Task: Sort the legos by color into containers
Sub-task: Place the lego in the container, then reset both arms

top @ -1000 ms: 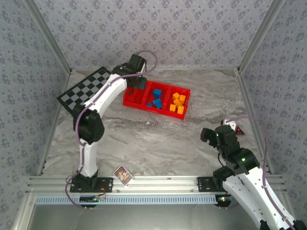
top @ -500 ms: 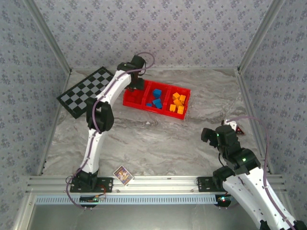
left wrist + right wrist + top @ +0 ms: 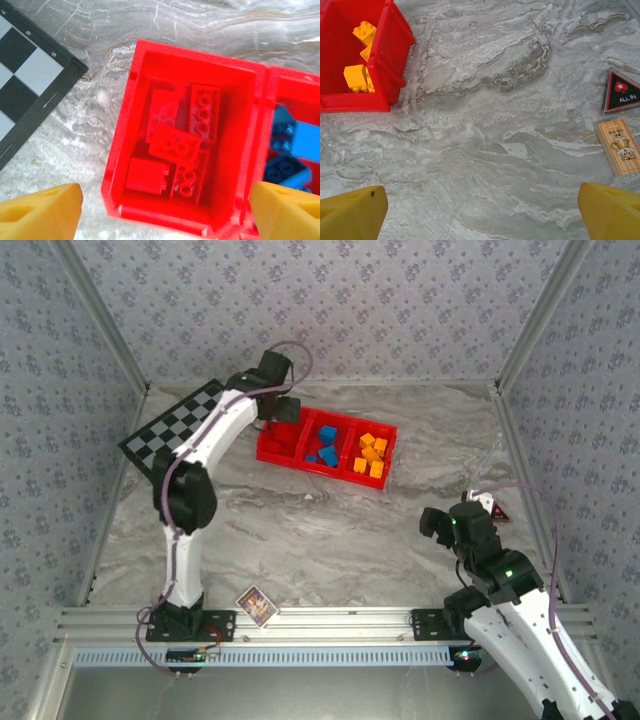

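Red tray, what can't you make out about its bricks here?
- Top external: red bricks too small against the red tray to count; left hand overlaps its far-left corner.
- Left wrist: blue bricks cut off by the right edge.
- Right wrist: orange bricks partly hidden by the tray's wall.

One tray (image 3: 115, 160), three compartments. Five red bricks (image 3: 175, 145) lie below the left jaws. Blue bricks (image 3: 295, 145) number at least three, orange bricks (image 3: 372, 452) roughly six. One checkerboard (image 3: 175, 430), one triangle marker (image 3: 622, 92), one orange card (image 3: 620, 146), one printed card (image 3: 257, 605).
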Motion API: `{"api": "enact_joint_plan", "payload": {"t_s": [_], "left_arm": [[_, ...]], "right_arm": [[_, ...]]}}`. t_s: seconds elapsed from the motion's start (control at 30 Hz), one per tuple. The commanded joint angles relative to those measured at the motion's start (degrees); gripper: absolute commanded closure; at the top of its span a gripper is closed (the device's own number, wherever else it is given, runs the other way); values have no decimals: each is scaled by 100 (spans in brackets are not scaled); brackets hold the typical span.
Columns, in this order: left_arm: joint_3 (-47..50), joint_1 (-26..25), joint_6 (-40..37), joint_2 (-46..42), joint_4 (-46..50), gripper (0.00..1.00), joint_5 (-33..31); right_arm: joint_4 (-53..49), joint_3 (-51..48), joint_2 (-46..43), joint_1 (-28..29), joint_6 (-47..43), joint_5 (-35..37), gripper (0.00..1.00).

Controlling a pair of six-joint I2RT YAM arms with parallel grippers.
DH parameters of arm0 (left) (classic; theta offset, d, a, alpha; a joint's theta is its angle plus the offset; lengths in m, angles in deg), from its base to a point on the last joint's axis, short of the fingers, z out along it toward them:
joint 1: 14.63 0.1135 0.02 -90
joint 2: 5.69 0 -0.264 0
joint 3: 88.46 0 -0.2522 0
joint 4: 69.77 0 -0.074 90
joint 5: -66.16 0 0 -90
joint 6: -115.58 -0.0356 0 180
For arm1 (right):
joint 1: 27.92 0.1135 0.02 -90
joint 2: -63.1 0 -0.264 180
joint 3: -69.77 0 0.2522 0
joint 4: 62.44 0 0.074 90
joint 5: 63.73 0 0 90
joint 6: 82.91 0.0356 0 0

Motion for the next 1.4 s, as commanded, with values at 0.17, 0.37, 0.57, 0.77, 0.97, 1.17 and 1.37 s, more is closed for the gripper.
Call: {"api": "enact_joint_plan", "payload": {"t_s": [0.17, 0.37, 0.57, 0.77, 0.97, 1.17, 1.37], "left_arm": [[3091, -40, -487, -2725, -2135, 0, 1335], [5847, -91, -857, -4836, -4278, 0, 932], [8006, -39, -1655, -6504, -6109, 0, -518], [8624, 115, -1427, -7208, -5582, 0, -857], [9122, 202, -1477, -7759, -5604, 0, -1105], [9355, 249, -1696, -7916, -5570, 0, -1363], [10106, 836, -1575, -7560, -6954, 0, -1650]], "right_arm": [[330, 76, -40, -85, -136, 171, 0], [2095, -321, 89, -205, -1119, 250, 0], [5338, -1503, 713, -618, -3414, 235, 0], [7386, -2160, 2600, -2326, -3220, -1264, 0], [9543, -2198, 4433, -2572, -3541, -1785, 0], [9624, -1582, 5823, -2598, -3462, -2087, 0], [9834, -1490, 6008, -2682, -3276, -1816, 0]]}}
